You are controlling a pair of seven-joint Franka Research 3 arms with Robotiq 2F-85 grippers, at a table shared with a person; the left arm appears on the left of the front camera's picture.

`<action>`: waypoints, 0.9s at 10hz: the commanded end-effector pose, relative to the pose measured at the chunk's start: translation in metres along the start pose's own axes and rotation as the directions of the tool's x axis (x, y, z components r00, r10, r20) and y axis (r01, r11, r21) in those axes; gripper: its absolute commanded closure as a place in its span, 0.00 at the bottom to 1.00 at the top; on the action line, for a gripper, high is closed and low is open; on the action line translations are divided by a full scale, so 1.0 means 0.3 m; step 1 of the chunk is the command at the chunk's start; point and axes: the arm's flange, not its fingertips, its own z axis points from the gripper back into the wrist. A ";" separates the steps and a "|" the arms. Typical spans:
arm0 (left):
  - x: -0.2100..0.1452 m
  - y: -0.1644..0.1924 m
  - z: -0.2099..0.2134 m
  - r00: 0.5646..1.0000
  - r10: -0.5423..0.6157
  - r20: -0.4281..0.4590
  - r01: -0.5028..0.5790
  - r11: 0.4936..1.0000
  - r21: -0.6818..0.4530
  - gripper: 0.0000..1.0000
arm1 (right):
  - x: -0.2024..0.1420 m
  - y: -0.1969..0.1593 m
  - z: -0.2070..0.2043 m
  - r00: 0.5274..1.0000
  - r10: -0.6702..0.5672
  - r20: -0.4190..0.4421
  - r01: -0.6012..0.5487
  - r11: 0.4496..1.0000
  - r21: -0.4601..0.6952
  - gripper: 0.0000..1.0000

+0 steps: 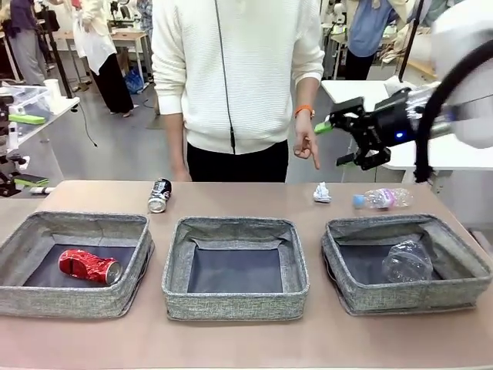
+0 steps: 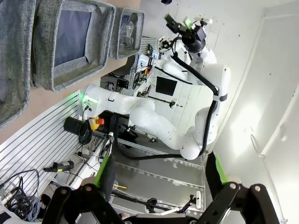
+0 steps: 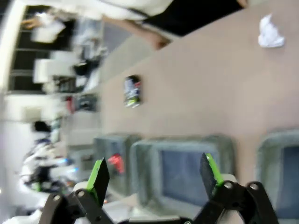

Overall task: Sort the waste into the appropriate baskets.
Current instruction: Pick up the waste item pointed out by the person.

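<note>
three grey fabric baskets are seen nearest in the front view. the left basket holds a crushed red can, the middle basket is bare inside, and the right basket holds a clear plastic cup. beyond them on the table, a black-and-silver can is laid behind the left basket. a crumpled white paper wad and a clear bottle with pink label are laid behind the right one. the bottle is on its side, long axis across the table, blue cap toward the wad. the right gripper is held high above both, jaws apart and empty. the wad is judged to lie almost straight below it, so the right arm is the nearer. a person's hand is pointed down at the wad.

in the left wrist view the left gripper is seen with jaws spread wide and nothing between them. the baskets are set off to the upper left, well apart from it.

in the blurred right wrist view the pads are seen apart. the wad is placed far up at the right, and the black-and-silver can lies well apart from it.
</note>
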 end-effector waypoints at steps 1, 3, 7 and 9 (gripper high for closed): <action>-0.009 -0.014 -0.002 1.000 0.005 -0.001 -0.005 1.000 -0.019 0.00 | 0.063 -0.028 -0.043 0.981 0.191 0.028 -0.013 0.211 -0.977 0.00; -0.009 -0.014 -0.002 1.000 0.005 -0.001 -0.005 1.000 -0.019 0.00 | 0.039 -0.048 0.034 0.985 0.170 -0.019 -0.042 0.133 -0.990 0.00; -0.009 -0.014 -0.002 1.000 0.005 -0.001 -0.005 1.000 -0.019 0.00 | 0.032 -0.168 0.098 0.952 0.262 0.157 -0.089 0.730 -0.678 0.00; -0.009 -0.014 -0.002 1.000 0.005 -0.001 -0.005 1.000 -0.019 0.00 | 0.092 -0.162 0.011 0.963 0.262 -0.064 -0.233 0.687 -0.689 0.00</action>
